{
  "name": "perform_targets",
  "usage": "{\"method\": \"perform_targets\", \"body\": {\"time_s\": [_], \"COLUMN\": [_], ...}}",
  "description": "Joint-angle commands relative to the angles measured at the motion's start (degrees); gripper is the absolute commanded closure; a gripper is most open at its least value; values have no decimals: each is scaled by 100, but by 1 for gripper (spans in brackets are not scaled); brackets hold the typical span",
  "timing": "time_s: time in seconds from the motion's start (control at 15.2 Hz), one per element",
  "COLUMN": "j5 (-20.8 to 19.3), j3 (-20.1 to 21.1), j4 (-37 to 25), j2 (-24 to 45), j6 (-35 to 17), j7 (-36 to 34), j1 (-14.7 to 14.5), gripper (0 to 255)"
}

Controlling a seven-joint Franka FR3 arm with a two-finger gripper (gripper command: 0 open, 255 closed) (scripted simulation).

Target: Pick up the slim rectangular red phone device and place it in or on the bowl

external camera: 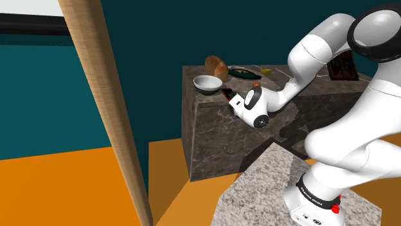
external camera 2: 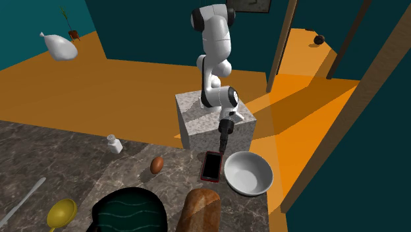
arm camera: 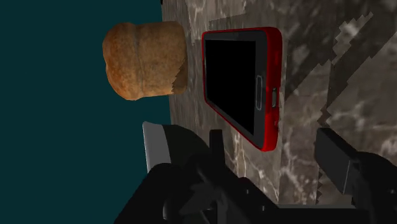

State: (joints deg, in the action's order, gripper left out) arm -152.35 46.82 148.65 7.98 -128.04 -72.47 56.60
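Note:
The slim red phone (external camera 2: 211, 166) with a black screen lies flat on the dark marble table (external camera 2: 79, 165), close beside the white bowl (external camera 2: 247, 173). My black gripper (external camera 2: 224, 145) hangs just over the phone's end that faces the stand. In the wrist view the phone (arm camera: 242, 83) lies just ahead of the gripper (arm camera: 277, 159). The fingers (arm camera: 336, 159) stand apart and touch nothing. A pale edge of the bowl (arm camera: 155, 145) shows beside one finger. In the shoulder view the bowl (external camera: 207, 83) sits at the table's corner with the gripper (external camera: 229, 96) next to it.
A loaf of bread (external camera 2: 197, 211) lies past the phone and bowl. An egg (external camera 2: 157, 164), a small white shaker (external camera 2: 114, 143), a dark plate (external camera 2: 128, 209) and a yellow spoon (external camera 2: 60, 212) are spread over the table. A wooden post (external camera: 109, 109) stands near the shoulder camera.

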Motion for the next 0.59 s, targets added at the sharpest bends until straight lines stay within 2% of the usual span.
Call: {"method": "perform_targets", "body": {"time_s": [0.0,0.53], "j5": [0,-1], "j3": [0,1], "j4": [0,-1], "j2": [0,2], "j6": [0,1], "j7": [0,1], "j1": [0,1], "gripper": [255,255]}}
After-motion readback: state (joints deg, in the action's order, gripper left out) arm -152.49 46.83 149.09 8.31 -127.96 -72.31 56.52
